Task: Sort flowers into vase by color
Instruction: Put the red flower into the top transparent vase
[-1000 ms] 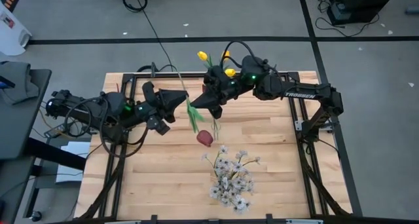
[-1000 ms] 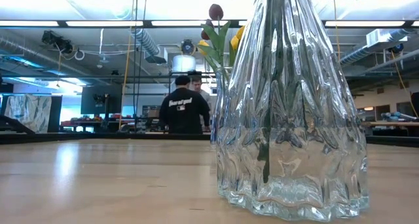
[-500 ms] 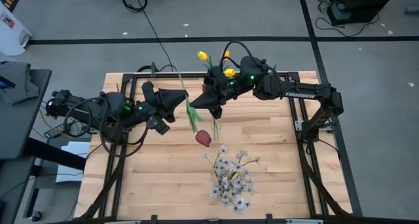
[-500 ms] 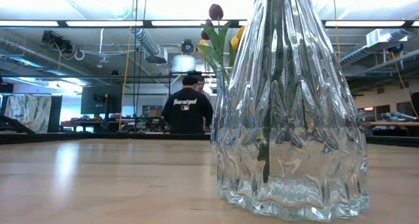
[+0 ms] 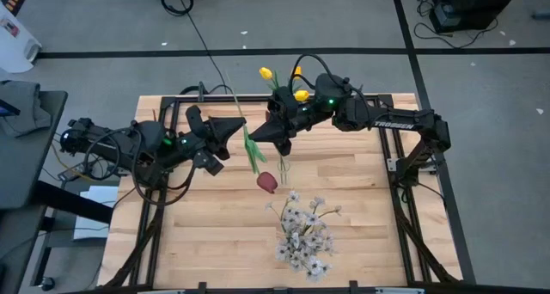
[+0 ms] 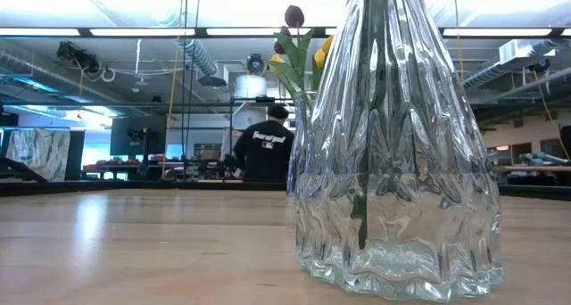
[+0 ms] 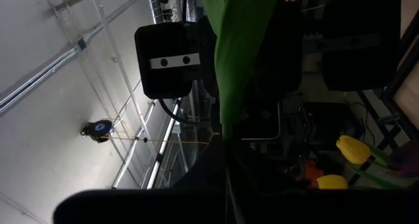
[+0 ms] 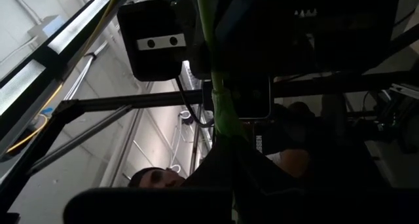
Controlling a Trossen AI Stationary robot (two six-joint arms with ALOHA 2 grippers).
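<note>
A dark red tulip (image 5: 267,181) with green leaves (image 5: 252,153) is held high over the table's middle. My left gripper (image 5: 239,126) and my right gripper (image 5: 258,137) meet at its stem, both shut on it. White blossoms (image 5: 305,234) stand in a ribbed glass vase (image 6: 393,144) near the front edge. Yellow tulips (image 5: 267,73) rise at the far edge behind my right arm; what they stand in is hidden. My left gripper pinches the tulip's green leaf and stem (image 7: 226,119) between its two fingers, coming nearly level from the table's left. The tulip is clear of the table. The fingers hide the exact spot. My right gripper pinches the thin green stem (image 8: 222,116) between its two fingers, coming nearly level from the table's right, close beside my left gripper. The stem runs on past the fingers, and the flower is clear of the table.
The wooden tabletop (image 5: 206,225) is bare at the near left and at the right. A dark frame (image 5: 391,148) runs along the table's sides. A person (image 6: 266,149) stands in the room behind the table.
Both arms have kept still and the tulip stays where it was. The person in the room behind the table has walked to the right.
</note>
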